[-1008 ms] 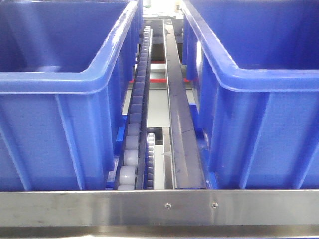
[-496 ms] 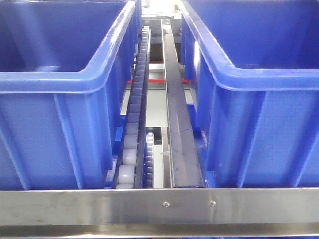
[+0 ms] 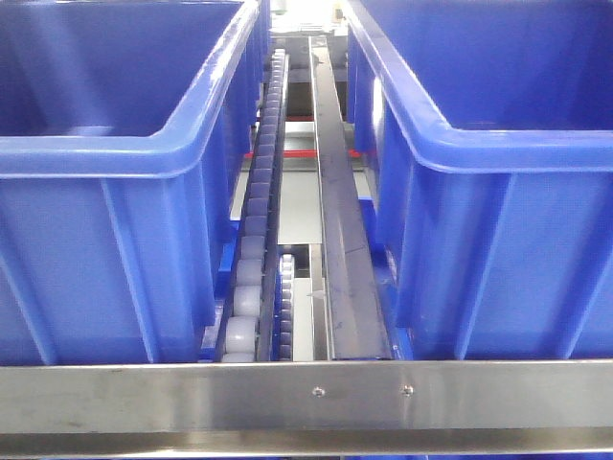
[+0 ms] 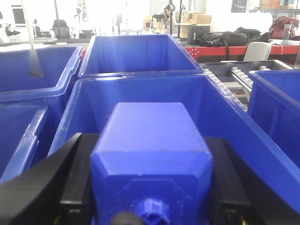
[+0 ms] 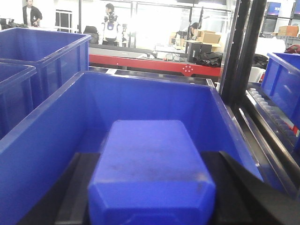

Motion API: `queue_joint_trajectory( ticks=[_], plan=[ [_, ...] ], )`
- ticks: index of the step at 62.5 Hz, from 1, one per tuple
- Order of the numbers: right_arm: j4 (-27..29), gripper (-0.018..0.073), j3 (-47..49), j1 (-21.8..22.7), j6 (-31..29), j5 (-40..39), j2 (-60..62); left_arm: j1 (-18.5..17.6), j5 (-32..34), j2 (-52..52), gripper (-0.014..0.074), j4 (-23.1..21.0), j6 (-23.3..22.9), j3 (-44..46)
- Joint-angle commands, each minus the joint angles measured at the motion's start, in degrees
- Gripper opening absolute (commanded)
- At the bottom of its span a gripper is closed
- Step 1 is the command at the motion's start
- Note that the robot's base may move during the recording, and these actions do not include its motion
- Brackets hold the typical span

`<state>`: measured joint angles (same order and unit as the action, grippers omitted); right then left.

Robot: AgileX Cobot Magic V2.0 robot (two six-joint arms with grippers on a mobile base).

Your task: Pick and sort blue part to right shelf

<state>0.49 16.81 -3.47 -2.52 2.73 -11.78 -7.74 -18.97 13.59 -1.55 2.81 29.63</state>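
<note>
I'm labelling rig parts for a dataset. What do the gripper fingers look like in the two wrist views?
Only the fingers show. The left gripper has broad matte black fingers with flat inner pads. The right gripper looks alike: wide, dark, smooth fingers. No markings show and no clear cables; arms are out of view.

No legible text, label, brand, number or sign is found in any view. The blue bins (image 3: pixel 115 153) carry no markings. The red beam (image 5: pixel 154 65) in the right wrist view bears a small cluster of white dots, not readable as characters. Background cartons (image 4: pixel 197 18) are too blurred to read.
</note>
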Motion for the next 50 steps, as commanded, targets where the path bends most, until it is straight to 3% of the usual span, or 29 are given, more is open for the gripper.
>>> queue_joint_trajectory(
  ticks=[1,35,50],
  plan=[
    [-0.49,0.0356,1.90,0.41,-0.42,-5.14,-0.54,-0.01,5.21,0.90,0.0386,-0.15,0.00,1.74],
    [-0.49,0.0356,1.90,0.41,-0.42,-5.82,-0.54,-0.01,5.34,0.90,0.0386,-0.27,-0.11,1.74],
    [-0.49,0.0356,1.90,0.41,-0.42,-5.44,-0.54,-0.01,4.92,0.90,0.0386,-2.52,-0.11,1.74]
  ],
)
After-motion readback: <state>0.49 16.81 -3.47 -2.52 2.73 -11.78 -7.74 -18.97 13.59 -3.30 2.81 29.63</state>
